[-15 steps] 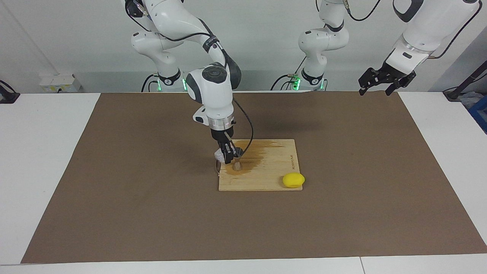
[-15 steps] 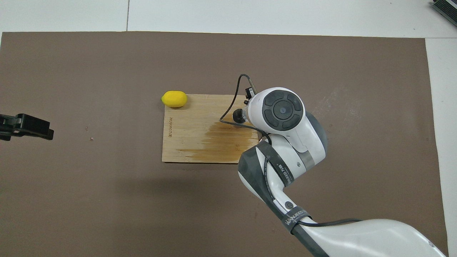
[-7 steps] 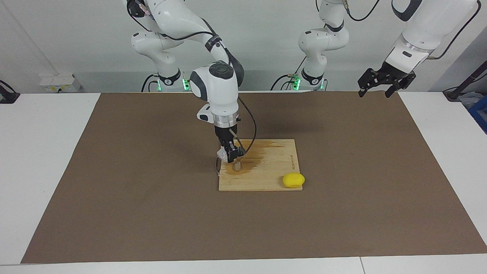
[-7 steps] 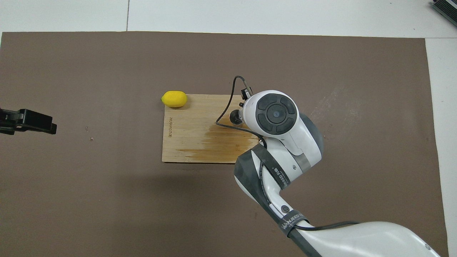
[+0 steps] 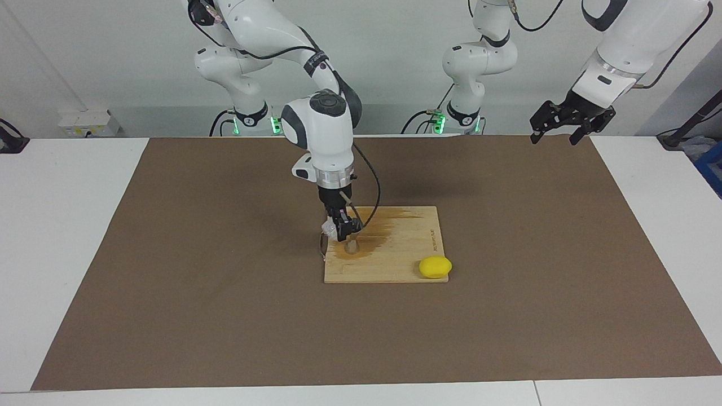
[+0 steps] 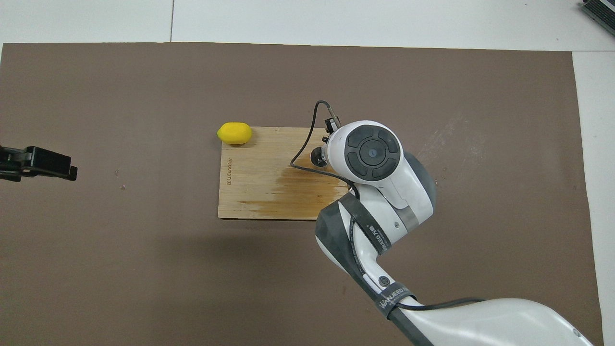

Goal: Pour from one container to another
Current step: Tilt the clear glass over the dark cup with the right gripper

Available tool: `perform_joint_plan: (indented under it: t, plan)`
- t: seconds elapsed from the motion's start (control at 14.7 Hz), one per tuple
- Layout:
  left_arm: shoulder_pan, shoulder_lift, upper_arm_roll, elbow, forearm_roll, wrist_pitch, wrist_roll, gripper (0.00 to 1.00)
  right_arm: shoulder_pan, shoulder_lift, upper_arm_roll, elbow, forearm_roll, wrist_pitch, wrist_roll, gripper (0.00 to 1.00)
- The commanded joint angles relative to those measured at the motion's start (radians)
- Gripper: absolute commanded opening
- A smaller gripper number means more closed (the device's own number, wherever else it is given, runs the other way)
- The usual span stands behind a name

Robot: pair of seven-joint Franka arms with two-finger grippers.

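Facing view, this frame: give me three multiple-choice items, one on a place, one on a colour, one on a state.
1. Where is the lemon?
A. at a corner of the cutting board
B. in the left gripper
C. off the mat

2. What colour is the mat?
A. blue
B. brown
C. green

3. How is the right gripper?
A. open, at rest
B. out of view
C. closed on something, low over the board

Key: 1 A, it lies at the board's corner. 2 B, brown across the table. 3 C, its fingers hold something over the stained patch.
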Motion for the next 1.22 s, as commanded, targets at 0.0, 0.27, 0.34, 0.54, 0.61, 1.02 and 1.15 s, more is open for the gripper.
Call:
perform_joint_plan:
  t: [0.0, 0.27, 0.34, 0.54, 0.61, 1.02, 1.15]
  plan:
    - [0.008, -0.021, -0.001, -0.024, -0.014, 0.011, 0.003, 1.00, -0.008, 0.005, 0.002, 0.025, -0.011, -0.004, 0.035, 0.00]
    - [0.008, -0.021, -0.001, -0.024, -0.014, 0.011, 0.003, 1.00, -0.017, 0.005, 0.003, 0.030, 0.023, 0.002, 0.055, 0.00]
    - [0.008, -0.021, -0.001, -0.024, -0.014, 0.011, 0.004, 1.00, -0.017, 0.005, 0.002, 0.033, 0.044, 0.002, 0.056, 0.00]
    - [0.008, -0.021, -0.001, -0.024, -0.014, 0.011, 0.003, 1.00, -0.031, 0.008, 0.002, 0.045, 0.112, 0.005, 0.061, 0.00]
    - [0.008, -0.021, -0.001, -0.024, -0.014, 0.011, 0.004, 1.00, -0.037, 0.008, 0.002, 0.047, 0.136, 0.005, 0.061, 0.00]
    - [0.008, -0.021, -0.001, -0.024, -0.014, 0.011, 0.004, 1.00, -0.097, 0.012, 0.002, 0.050, 0.280, 0.009, 0.043, 0.00]
    - [0.008, -0.021, -0.001, -0.024, -0.014, 0.011, 0.003, 1.00, -0.111, 0.015, 0.002, 0.047, 0.337, 0.026, 0.020, 0.00]
